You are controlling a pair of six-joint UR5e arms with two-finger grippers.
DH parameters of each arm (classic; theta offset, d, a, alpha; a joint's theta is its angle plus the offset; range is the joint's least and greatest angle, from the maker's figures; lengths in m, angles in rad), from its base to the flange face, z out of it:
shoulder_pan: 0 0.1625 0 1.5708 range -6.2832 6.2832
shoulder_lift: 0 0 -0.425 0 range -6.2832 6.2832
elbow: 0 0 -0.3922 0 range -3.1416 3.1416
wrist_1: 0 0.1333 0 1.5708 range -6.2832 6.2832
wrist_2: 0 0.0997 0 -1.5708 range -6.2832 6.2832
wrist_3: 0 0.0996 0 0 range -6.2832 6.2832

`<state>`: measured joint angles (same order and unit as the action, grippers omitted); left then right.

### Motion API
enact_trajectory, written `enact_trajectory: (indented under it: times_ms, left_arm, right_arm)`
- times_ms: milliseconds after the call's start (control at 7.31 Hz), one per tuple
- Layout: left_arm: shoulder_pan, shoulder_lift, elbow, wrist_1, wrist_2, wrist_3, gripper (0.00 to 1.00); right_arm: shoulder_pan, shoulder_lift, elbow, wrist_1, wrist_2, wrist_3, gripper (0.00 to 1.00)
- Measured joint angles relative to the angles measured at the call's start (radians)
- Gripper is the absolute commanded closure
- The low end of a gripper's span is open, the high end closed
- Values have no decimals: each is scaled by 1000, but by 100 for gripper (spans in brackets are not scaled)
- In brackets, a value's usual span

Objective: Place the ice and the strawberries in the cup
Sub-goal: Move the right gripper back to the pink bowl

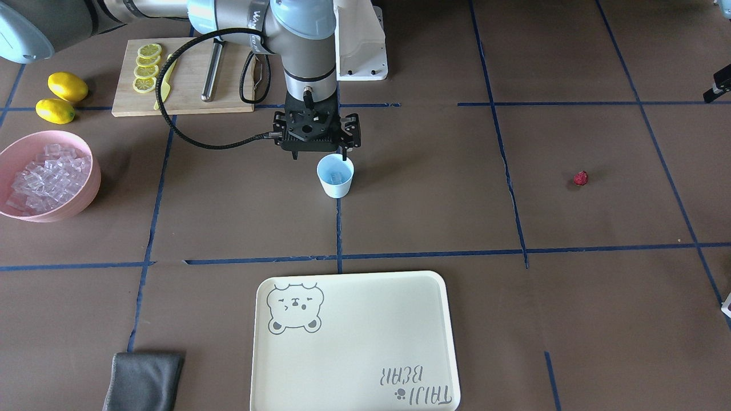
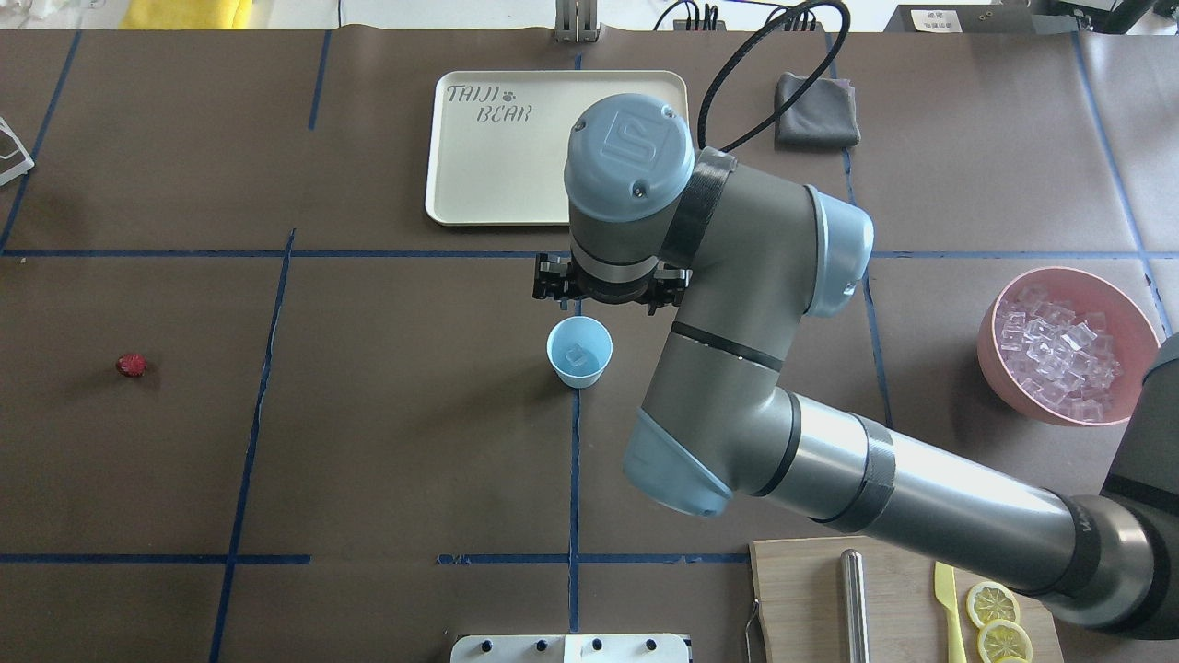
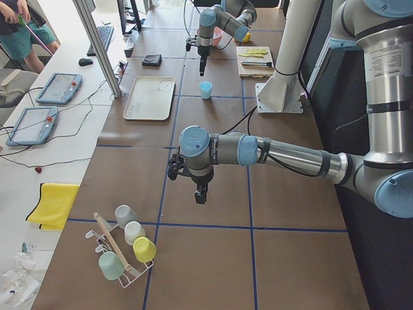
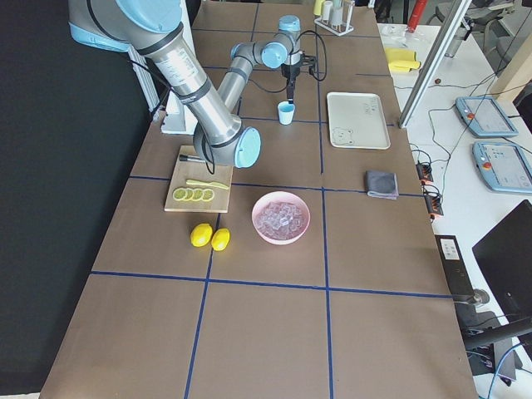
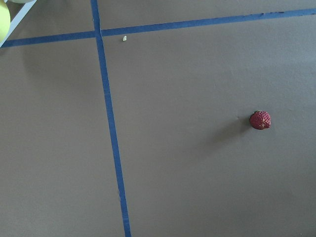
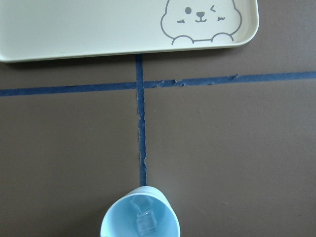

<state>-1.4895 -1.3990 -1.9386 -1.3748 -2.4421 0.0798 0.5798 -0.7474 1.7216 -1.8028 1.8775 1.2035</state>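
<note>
The pale blue cup [image 1: 335, 177] stands upright near the table's middle, with one ice cube [image 2: 577, 354] inside; the right wrist view shows it too [image 6: 139, 219]. More ice [image 1: 45, 177] fills a pink bowl [image 1: 87, 197]. My right gripper [image 1: 344, 155] points down just above the cup's rim on the robot's side; its jaws are open. The strawberry [image 1: 581, 178] lies alone on the mat, far from the cup, and shows in the left wrist view [image 5: 260, 120]. My left gripper [image 3: 201, 196] hovers above the mat; I cannot tell whether it is open or shut.
A cream bear tray [image 1: 354, 342] lies beyond the cup. A cutting board [image 1: 188, 97] holds lemon slices [image 1: 147, 67], a yellow knife and a metal bar. Two lemons [image 1: 67, 87] lie near the bowl. A grey cloth [image 1: 143, 379] and a cup rack [image 3: 126, 248] sit at the table's edges.
</note>
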Motion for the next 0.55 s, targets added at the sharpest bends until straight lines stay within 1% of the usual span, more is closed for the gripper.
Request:
enact_trajectory:
  times_ms: [137,547]
  left_arm:
    - [0,0,0,0,0,0,0]
    - [0,0,-1,-1,0,0,0]
  right_arm:
    - [50,-43,46,-13,47,-78,0]
    - [249,-286,219,-19,205,-431,0]
